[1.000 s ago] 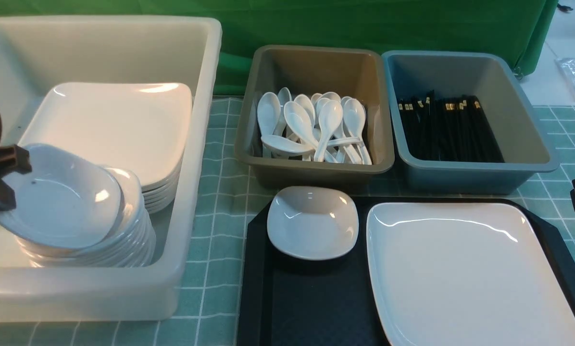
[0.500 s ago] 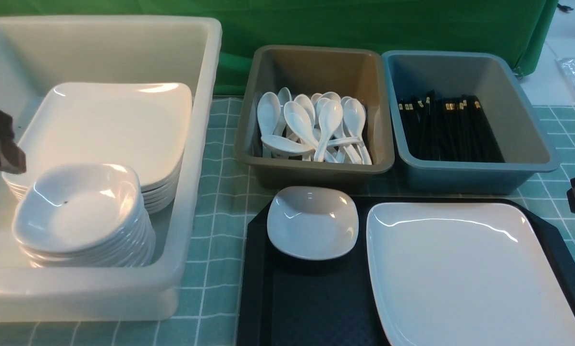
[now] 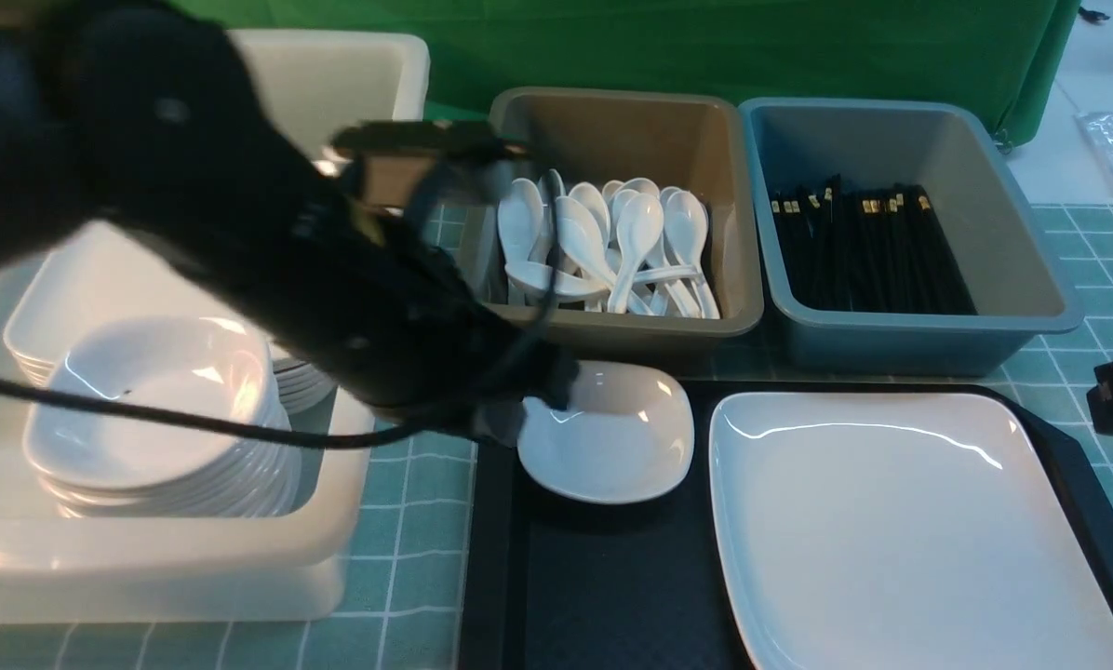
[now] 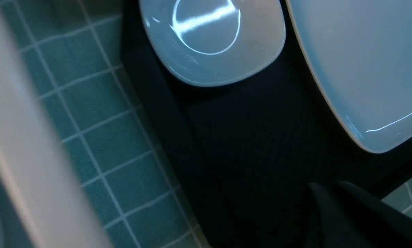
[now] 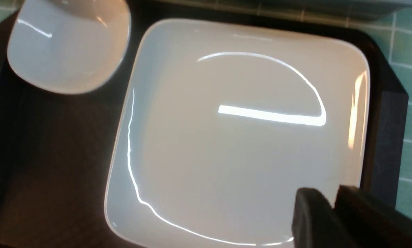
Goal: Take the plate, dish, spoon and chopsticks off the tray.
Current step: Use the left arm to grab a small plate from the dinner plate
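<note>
A small white dish [image 3: 612,437] sits at the far left corner of the black tray [image 3: 603,586]. Beside it, the big white plate [image 3: 901,530] fills the tray's right side. My left gripper [image 3: 505,419] hovers at the dish's left rim, shut and empty; in the left wrist view its fingertips [image 4: 325,187] hang over bare tray [image 4: 247,137], apart from the dish [image 4: 213,41]. My right gripper [image 5: 326,194] is part open, empty, over the plate's [image 5: 233,131] right edge. No spoon or chopsticks show on the tray.
A white tub [image 3: 380,279] on the left holds stacked dishes [image 3: 147,409] and plates. Behind the tray, a brown tub [image 3: 612,112] holds spoons and a blue-grey tub [image 3: 1012,233] holds black chopsticks. Green checked cloth [image 3: 417,484] covers the table.
My left gripper let a dish go onto the stack in the white tub, then swung right to the tray's dish and shut. The right gripper crept slightly left.
</note>
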`<action>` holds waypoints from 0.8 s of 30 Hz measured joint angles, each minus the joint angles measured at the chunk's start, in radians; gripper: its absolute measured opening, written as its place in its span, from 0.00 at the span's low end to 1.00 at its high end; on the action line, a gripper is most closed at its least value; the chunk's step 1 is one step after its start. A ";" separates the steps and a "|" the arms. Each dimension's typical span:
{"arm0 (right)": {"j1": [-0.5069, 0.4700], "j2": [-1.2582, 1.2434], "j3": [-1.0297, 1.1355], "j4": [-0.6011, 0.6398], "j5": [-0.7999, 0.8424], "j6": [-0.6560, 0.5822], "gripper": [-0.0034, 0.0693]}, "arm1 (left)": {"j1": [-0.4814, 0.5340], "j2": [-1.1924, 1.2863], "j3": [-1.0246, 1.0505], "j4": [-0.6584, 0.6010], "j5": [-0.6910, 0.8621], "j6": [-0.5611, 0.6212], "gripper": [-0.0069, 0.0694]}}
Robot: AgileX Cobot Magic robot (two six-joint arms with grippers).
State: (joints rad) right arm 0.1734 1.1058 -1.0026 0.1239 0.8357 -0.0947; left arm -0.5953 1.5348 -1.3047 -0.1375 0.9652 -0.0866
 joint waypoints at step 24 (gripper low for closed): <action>0.000 0.000 0.012 0.001 -0.045 -0.031 0.24 | 0.014 0.519 -0.367 0.270 -0.054 -0.095 0.81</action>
State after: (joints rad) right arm 0.1734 1.1058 -0.9904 0.1247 0.7907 -0.1258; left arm -0.5817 2.0536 -1.6715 0.1321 0.9111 -0.1820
